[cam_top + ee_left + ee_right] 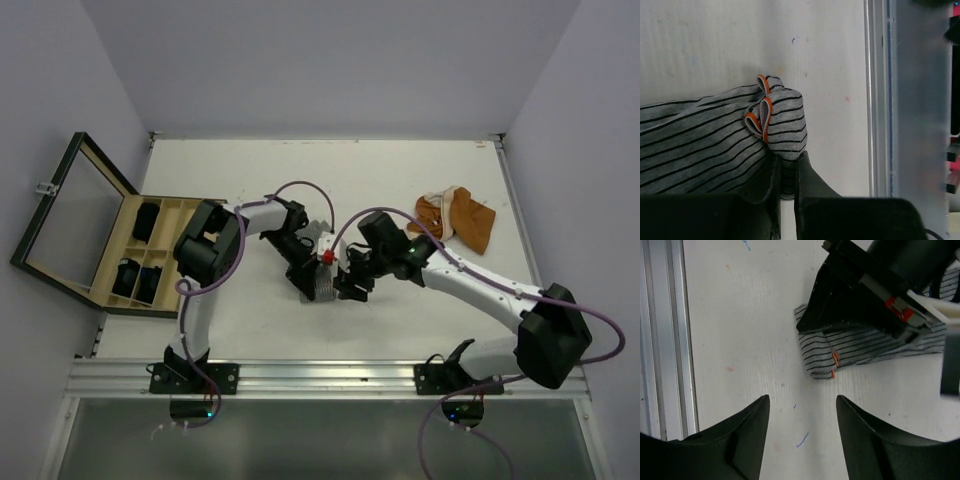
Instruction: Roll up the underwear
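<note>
The grey striped underwear (860, 347) lies partly folded in the middle of the tabletop (250, 330). The left claw (787, 165) pinches its end, and the right claw (802, 410) hovers spread just beside it. Black pieces (147, 222) already sit in the wooden box (175, 205); the orange-brown one (455, 220) lies unrolled, well apart.

The grey striped underwear (705, 145) is soft, matt knit cloth with a smoother orange trim (762, 117). The table (750, 315) is matt white, faintly grained. Its edge rail (665, 340) is brushed metal, dully shining. The right gripper (801, 407) has fingers (740, 440) of matt black plastic. The box (178, 222) is pale wood, its lid (70, 215) glossy glass.
</note>
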Controlling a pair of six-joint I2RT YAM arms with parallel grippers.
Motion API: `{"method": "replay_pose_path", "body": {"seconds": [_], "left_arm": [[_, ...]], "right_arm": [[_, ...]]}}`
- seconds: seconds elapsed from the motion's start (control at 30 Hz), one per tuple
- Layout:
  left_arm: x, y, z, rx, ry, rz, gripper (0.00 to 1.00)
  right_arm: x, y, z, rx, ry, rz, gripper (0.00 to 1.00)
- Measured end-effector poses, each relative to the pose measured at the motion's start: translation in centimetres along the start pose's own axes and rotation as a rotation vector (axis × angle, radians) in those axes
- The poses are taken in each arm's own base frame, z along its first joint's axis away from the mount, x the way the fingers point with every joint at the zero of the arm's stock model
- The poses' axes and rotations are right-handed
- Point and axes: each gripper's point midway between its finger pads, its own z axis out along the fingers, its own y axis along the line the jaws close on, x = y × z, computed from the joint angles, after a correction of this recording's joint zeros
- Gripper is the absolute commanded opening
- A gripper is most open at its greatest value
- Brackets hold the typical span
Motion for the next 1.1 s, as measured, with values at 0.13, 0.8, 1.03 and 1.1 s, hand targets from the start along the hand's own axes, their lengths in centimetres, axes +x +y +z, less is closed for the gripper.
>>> {"method": "replay_pose_path", "body": {"seconds": [0.13, 0.8, 1.03, 1.1], "left_arm": [[1.2, -1.3, 0.6, 0.071, 0.019, -0.1, 0.0], [4.7, -3.7, 0.5, 0.237, 0.053, -0.457, 0.0], [4.6, -3.6, 0.4, 0.237, 0.053, -0.463, 0.0], [4.6, -3.7, 0.4, 0.237, 0.054, -0.464, 0.0]], "right_arm": [[0.3, 0.8, 3.8, -0.044, 0.044, -0.054, 0.61], [-1.0, 2.9, 10.3, -0.137, 0.029, -0.208, 0.66], [-1.1, 3.9, 11.1, -0.169, 0.012, -0.222, 0.61], [-0.7, 3.9, 11.4, -0.174, 0.022, -0.221, 0.58]]}}
